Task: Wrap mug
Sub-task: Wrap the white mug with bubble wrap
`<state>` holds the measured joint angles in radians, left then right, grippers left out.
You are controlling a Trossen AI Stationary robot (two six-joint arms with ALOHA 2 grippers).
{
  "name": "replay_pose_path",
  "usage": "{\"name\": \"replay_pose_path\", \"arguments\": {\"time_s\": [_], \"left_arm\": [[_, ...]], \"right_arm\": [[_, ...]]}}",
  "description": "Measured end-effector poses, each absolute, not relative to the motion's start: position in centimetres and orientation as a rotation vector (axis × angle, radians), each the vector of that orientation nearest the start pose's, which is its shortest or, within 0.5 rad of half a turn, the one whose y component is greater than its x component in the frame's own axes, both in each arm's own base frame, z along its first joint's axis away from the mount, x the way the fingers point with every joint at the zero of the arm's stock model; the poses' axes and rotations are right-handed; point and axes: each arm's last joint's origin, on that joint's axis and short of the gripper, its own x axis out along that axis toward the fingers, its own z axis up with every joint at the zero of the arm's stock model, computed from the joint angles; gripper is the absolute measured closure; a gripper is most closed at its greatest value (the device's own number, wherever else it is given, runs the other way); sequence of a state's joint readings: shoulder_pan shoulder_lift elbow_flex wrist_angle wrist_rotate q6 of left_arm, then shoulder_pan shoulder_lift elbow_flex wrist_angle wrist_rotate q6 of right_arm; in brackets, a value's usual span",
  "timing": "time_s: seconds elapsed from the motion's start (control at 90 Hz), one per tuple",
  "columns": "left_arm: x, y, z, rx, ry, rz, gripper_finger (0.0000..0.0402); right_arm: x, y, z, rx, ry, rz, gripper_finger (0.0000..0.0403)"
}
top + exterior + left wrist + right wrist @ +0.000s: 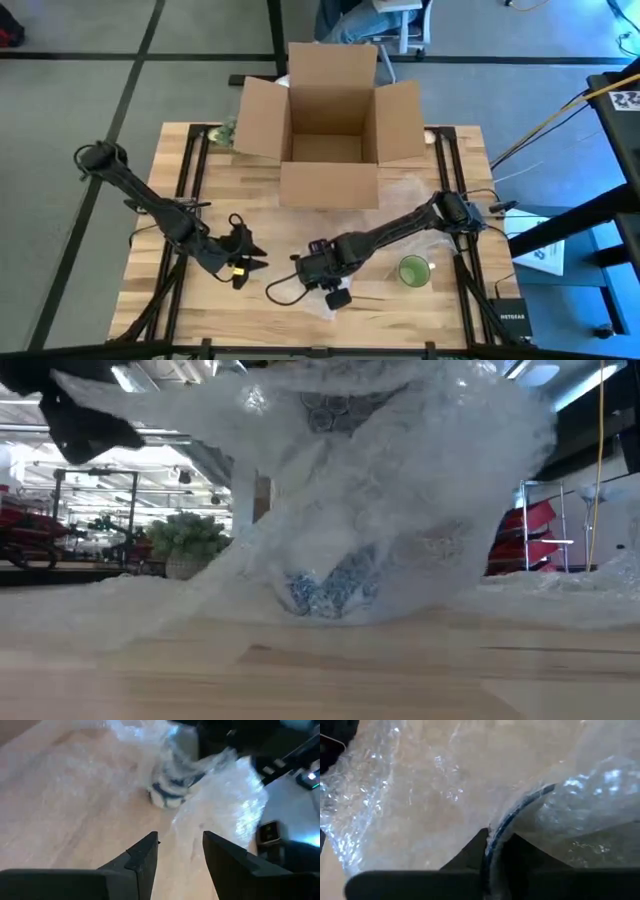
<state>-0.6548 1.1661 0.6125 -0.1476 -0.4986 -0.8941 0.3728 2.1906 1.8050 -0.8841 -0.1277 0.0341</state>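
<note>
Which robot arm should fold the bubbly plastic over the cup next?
Probably the left. Its pincer is open and free, close beside the bubble wrap. The right pincer is busy, shut on the mug rim through the wrap.

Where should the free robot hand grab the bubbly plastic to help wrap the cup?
Probably the loose flap of bubble wrap lying beside the mug, coming in low from the left gripper side. That edge hangs free, while the right gripper already pinches the mug's rim.
</note>
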Motion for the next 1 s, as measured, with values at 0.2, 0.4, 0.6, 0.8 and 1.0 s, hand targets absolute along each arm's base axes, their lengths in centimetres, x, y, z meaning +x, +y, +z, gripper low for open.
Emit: {"name": "replay_pose_path", "arguments": {"time_s": [0.2, 0.4, 0.6, 0.8, 1.0], "left_arm": [[19.3, -13.1, 19.7, -0.480, 0.634, 0.145, 0.0261], [19.5, -13.0, 18.8, -0.497, 0.638, 0.235, 0.0261], [19.5, -12.9, 18.4, -0.491, 0.653, 0.264, 0.0261], [19.6, -12.7, 18.4, -0.489, 0.658, 0.276, 0.0261], [19.6, -12.7, 18.4, -0.491, 0.660, 0.273, 0.0261]], "right_arm": [[42.1, 16.9, 18.9, -0.097, 1.267, 0.375, 0.0338], [41.9, 16.9, 19.2, -0.064, 1.285, 0.424, 0.0273], [41.3, 16.1, 21.4, -0.039, 1.256, 0.396, 0.0243], [41.0, 15.4, 23.5, -0.040, 1.201, 0.374, 0.0240], [40.4, 14.9, 24.6, -0.047, 1.205, 0.363, 0.0240]]}}
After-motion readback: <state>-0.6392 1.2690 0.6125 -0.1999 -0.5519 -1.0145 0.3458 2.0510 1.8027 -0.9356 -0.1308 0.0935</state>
